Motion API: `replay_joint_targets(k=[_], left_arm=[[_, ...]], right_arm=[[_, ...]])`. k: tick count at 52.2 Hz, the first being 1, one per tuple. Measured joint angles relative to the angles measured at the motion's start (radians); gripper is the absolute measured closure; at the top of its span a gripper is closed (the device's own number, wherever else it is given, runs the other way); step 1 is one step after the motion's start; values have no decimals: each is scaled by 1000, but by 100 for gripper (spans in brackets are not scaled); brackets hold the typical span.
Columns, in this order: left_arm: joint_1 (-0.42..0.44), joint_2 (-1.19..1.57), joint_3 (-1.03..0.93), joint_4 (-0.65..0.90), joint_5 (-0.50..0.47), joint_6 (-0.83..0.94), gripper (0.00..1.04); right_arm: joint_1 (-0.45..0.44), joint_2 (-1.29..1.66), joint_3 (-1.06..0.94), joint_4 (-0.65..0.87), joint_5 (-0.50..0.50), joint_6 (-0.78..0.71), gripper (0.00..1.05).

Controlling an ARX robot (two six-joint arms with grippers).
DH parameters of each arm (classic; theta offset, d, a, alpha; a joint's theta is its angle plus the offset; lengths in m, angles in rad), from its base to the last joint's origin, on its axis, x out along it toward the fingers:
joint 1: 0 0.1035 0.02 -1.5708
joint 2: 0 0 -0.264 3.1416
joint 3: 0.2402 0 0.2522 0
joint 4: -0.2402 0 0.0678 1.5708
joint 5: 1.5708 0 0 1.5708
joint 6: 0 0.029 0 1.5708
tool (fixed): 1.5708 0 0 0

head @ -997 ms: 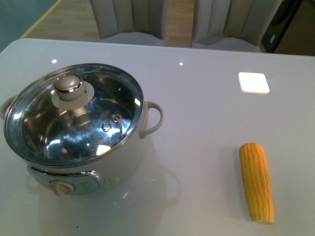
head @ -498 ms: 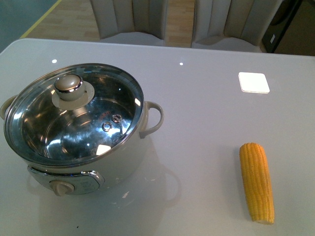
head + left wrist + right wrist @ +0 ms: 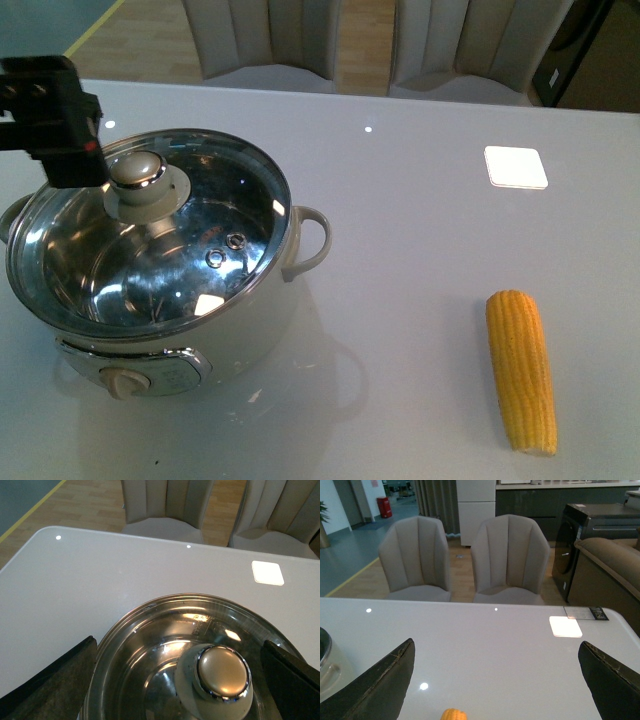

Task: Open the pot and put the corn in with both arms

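Shiny steel-rimmed pot [image 3: 255, 325], clear glass lid [image 3: 205, 215], glossy smooth table [image 3: 420, 240]

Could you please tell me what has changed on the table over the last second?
The left arm has come into the front view from the left and now sits beside the lid knob. The left gripper is open and holds nothing. The lid stayed on the pot, and the corn has not moved on the table.

The glass lid [image 3: 160, 240] closes the mouth of the pot [image 3: 252, 325], its knob [image 3: 138, 172] standing clear just beside the left claw [image 3: 68, 150] with its fingers [image 3: 50, 685] spread wide, while bare surface [image 3: 420, 250] lies all round the corn [image 3: 520, 370], well apart from the pot.
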Motion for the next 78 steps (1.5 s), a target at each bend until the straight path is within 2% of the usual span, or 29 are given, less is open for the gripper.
replay_joint_targets(k=[4,15,38,55,57,70,78], left_arm=[[-18,108,37,86,-21,1,7],[-43,283,97,182,-42,6,7],[-95,469,133,303,-69,21,7],[-106,490,148,311,-90,20,8],[-106,490,148,311,-90,20,12],[-112,490,154,306,-111,21,59],[-112,480,157,291,-118,26,61]], right_arm=[[0,0,0,0,0,0,9],[0,0,0,0,0,0,9],[0,0,0,0,0,0,9],[0,0,0,0,0,0,9],[0,0,0,0,0,0,9],[0,0,0,0,0,0,9],[0,0,0,0,0,0,9]])
